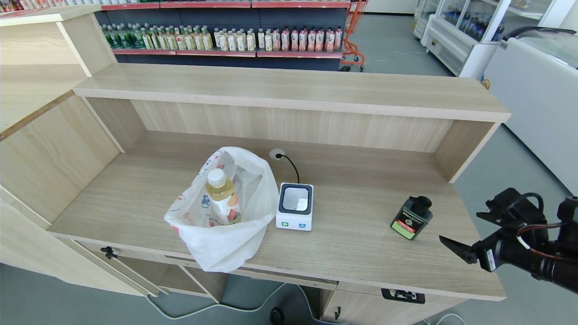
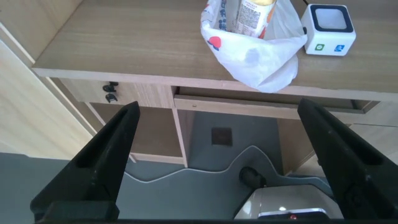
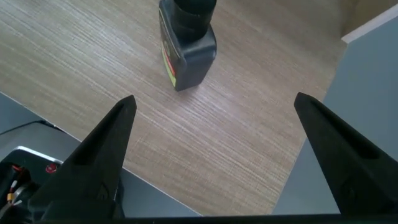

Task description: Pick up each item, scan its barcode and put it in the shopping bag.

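Firstly, left tool (image 2: 217, 163): shown in the left wrist view, jaws spread wide, holding nothing, high before the bench (image 2: 124, 50) front edge. Shopping bag (image 1: 226, 243): white, ahead of and below that tool, mouth open, overhanging the edge. Tea bottle (image 1: 221, 194): upright inside the bag, cap upward. Scanner (image 1: 295, 205): just right of the bag, window facing up; the head view adds its cable (image 1: 291, 166). Dark bottle (image 1: 411, 219): just ahead of the right tool, apparently upright, long axis vertical, label toward the bench's front left. Right tool (image 1: 459, 225): wide apart, empty, near the bench's right front corner.
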